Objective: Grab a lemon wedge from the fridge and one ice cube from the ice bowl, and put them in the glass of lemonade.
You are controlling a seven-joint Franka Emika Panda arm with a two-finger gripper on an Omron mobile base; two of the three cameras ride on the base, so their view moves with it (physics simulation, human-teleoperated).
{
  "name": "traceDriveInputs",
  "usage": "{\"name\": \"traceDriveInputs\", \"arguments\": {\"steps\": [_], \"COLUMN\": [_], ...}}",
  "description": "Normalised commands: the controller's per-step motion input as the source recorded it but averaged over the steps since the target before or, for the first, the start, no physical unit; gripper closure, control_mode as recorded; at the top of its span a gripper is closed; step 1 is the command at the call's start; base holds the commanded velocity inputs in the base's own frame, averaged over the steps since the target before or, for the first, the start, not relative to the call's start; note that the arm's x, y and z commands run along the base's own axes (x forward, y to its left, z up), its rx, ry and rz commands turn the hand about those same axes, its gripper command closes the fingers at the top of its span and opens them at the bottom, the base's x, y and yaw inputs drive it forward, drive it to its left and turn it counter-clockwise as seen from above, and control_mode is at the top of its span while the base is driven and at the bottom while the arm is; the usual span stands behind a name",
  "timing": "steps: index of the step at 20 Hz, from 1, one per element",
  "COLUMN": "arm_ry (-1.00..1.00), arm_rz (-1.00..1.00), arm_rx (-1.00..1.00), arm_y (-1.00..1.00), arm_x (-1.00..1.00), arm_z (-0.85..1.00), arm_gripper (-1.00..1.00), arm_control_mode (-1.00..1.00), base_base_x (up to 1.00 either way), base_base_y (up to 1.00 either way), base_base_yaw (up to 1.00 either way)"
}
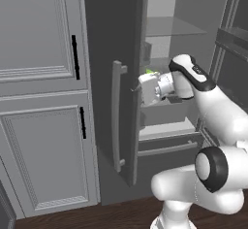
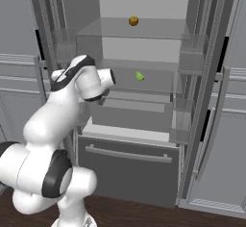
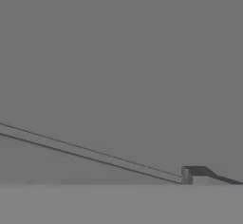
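writing: none legible on any surface
pincer (image 1: 137, 90): fingers hidden; whether spread or pressed together cannot be told, nothing seen held
fridge (image 2: 144, 163): doors open
lemon wedge (image 2: 139, 76): on middle fridge shelf, near its centre
round fruit (image 2: 133, 20): upper shelf, near the middle

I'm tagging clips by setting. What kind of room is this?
Most likely a kitchen: an open fridge with translucent shelves, a lemon wedge and a round fruit inside, and panelled grey cabinets beside it.
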Motion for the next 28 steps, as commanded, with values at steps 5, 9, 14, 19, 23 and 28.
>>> {"name": "traceDriveInputs", "arguments": {"steps": [5,9,14,19,23,28], "arm_ry": [-0.05,-0.09,-0.12,-0.13,-0.01,-0.09], "arm_rz": [0.09,0.05,0.01,0.0,0.0,0.0], "arm_rx": [0.0,0.0,0.0,0.0,0.0,0.06], "arm_y": [0.99,0.95,1.0,0.81,0.01,-0.45], "arm_x": [-0.3,-0.09,-0.03,0.0,-0.17,-0.52], "arm_z": [0.01,0.04,0.11,0.07,0.25,0.26], "arm_gripper": [-1.0,-1.0,-1.0,-1.0,-1.0,-1.0], "arm_control_mode": [-1.0,-1.0,-1.0,-1.0,-1.0,-1.0], "base_base_x": [0.0,0.0,0.0,0.0,0.0,0.0], "base_base_y": [0.0,0.0,0.0,0.0,0.0,0.0], "base_base_yaw": [0.0,0.0,0.0,0.0,0.0,0.0]}}
